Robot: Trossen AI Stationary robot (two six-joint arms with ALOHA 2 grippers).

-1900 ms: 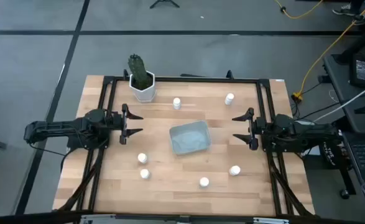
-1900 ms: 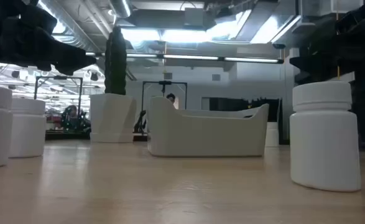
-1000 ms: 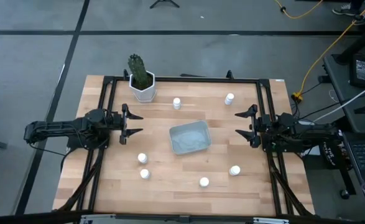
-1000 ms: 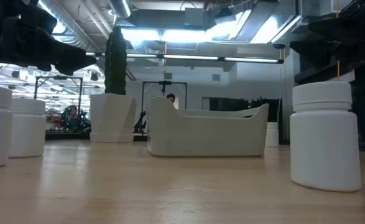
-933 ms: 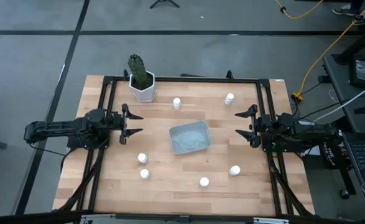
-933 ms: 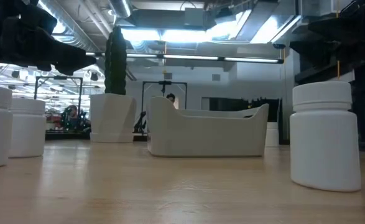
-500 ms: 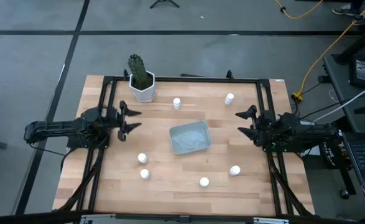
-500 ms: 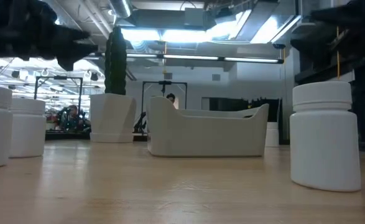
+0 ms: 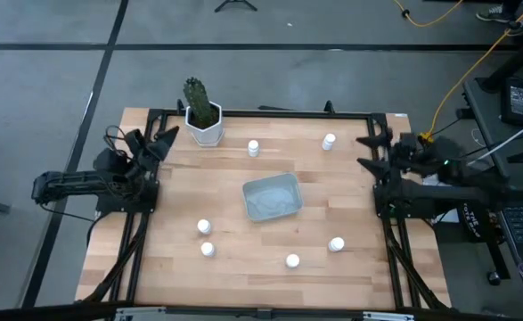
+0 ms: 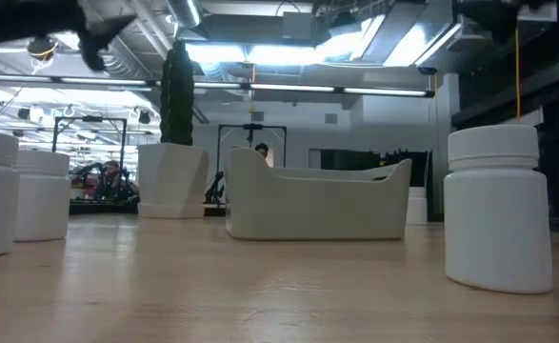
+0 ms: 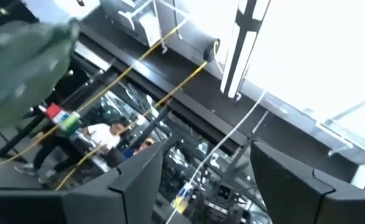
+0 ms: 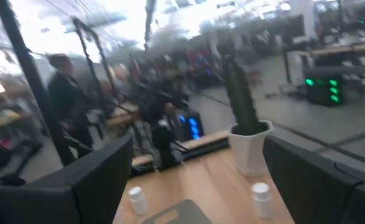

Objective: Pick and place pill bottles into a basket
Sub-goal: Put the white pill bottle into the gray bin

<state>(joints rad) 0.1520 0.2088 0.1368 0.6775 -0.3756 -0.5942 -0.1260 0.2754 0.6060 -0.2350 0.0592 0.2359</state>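
Table (image 9: 261, 259): light wood, framed by black rails, grey floor around it in my overhead view. Basket (image 9: 271, 197): centre of frame, nothing inside that I can see. Pill bottles, six, all standing on the wood: two above the basket at (image 9: 253, 147) and (image 9: 330, 141); two at lower left, (image 9: 204, 227) and (image 9: 208, 250); one at bottom centre (image 9: 292, 260); one at lower right (image 9: 336, 243). Cactus pot (image 9: 203, 125): upper left, at the table's top edge.

Left gripper (image 9: 157, 143): raised near the upper-left corner, just beside the pot, fingers spread apart, holding nothing. Right gripper (image 9: 374, 152): at the upper right edge, fingers likewise apart and bare.

Open wood lies on every side of the basket. A person (image 12: 70, 106) stands in the room beyond.
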